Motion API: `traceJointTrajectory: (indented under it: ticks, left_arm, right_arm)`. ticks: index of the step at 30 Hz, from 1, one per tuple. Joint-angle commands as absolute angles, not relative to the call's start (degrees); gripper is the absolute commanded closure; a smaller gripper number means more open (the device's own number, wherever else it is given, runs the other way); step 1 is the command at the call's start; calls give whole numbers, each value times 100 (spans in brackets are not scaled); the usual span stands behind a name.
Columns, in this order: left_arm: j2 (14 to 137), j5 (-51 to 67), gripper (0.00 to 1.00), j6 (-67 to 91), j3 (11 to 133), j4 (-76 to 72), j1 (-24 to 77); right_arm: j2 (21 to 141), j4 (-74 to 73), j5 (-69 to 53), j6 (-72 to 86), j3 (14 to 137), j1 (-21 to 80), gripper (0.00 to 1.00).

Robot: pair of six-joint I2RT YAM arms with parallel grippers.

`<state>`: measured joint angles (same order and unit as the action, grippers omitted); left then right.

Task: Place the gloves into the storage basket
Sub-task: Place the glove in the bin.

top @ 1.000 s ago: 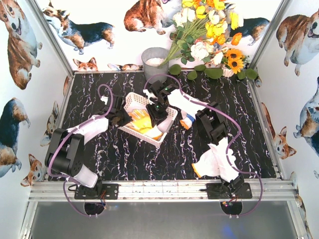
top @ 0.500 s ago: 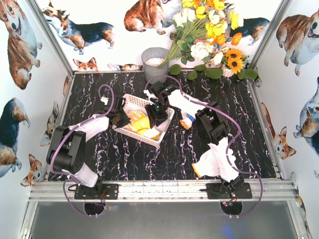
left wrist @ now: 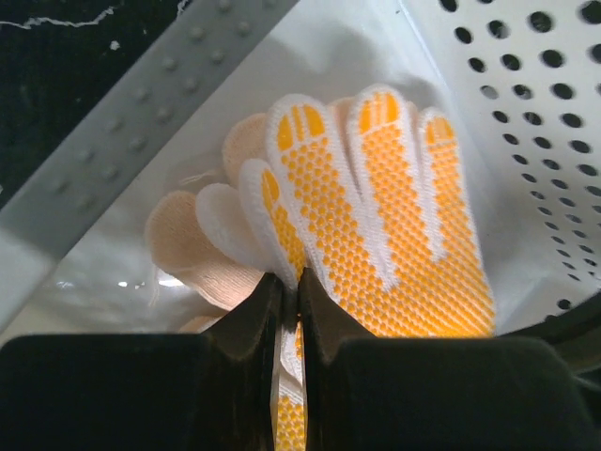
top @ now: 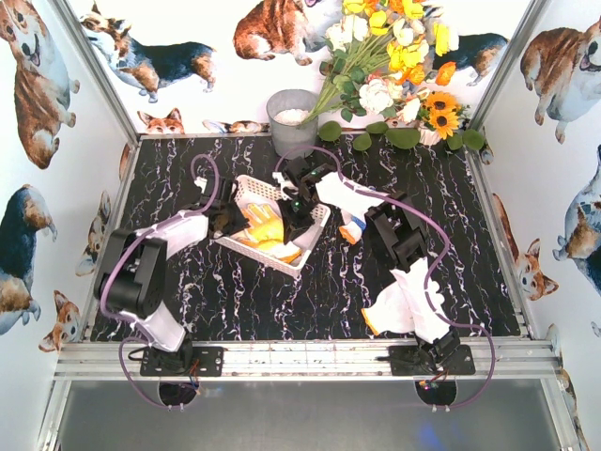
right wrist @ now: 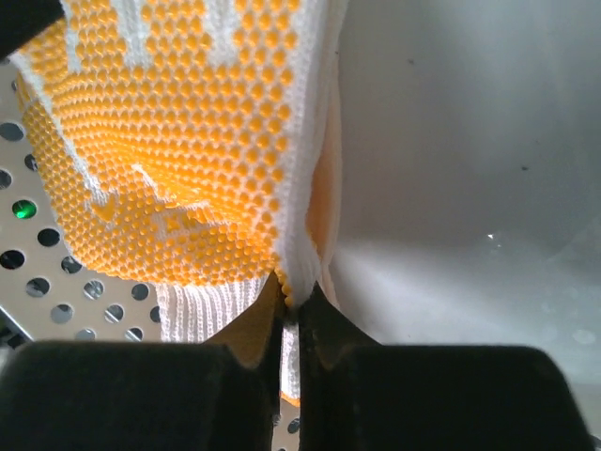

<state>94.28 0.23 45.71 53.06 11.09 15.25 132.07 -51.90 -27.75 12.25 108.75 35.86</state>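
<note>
The white storage basket (top: 246, 193) sits mid-table, tilted at an angle. Inside it lies a white glove with orange dots (left wrist: 376, 216) on top of a cream glove (left wrist: 192, 254). My left gripper (left wrist: 291, 282) is shut on the dotted glove's side, reaching in from the basket's left. My right gripper (right wrist: 299, 293) is shut on the edge of the same dotted glove (right wrist: 178, 141), reaching in from the right. In the top view both grippers (top: 230, 221) (top: 296, 211) flank the yellow gloves (top: 266, 228). Another glove (top: 352, 228), white with blue and orange, lies on the table just right of the basket.
A round grey bucket (top: 291, 117) stands at the back behind the basket. A bunch of flowers (top: 394, 66) leans at the back right. The perforated basket wall (left wrist: 526, 113) rises close on the right of the left gripper. Metal frame rails edge the table.
My right gripper shut on the dotted glove's edge. The left arm's elbow moved up and inward a little, its gripper staying shut in the basket.
</note>
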Motion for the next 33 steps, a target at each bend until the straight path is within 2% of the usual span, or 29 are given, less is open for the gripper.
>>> traceJointTrajectory:
  ticks: [1, 7, 14, 19, 22, 26, 33]
  left_arm:
    - [9946, 205, 100, 4305, 5452, 678, 1468]
    - [10430, 627, 100, 4115, 6041, 298, 1502]
    - [10608, 905, 100, 4098, 6078, -43, 1521]
    - [10527, 937, 100, 4024, 6082, -75, 1521]
    - [10506, 954, 100, 3993, 6124, -38, 1521]
    - [10480, 917, 100, 3986, 6114, 4, 1521]
    - [10435, 889, 100, 3981, 6096, 35, 1521]
  right_arm:
    - [12820, -4558, -2402, 1748, 10446, 3440, 100]
    - [12491, -4228, -1931, 2195, 10003, 3267, 100]
    - [12296, -4171, -1568, 2372, 9817, 3185, 100]
    - [12208, -4074, -1778, 2294, 9873, 3173, 71]
    - [12164, -3964, -1918, 2240, 9939, 3168, 59]
    - [12172, -3871, -1920, 2169, 10061, 3172, 54]
    - [12077, -3772, -1882, 2085, 10160, 3173, 51]
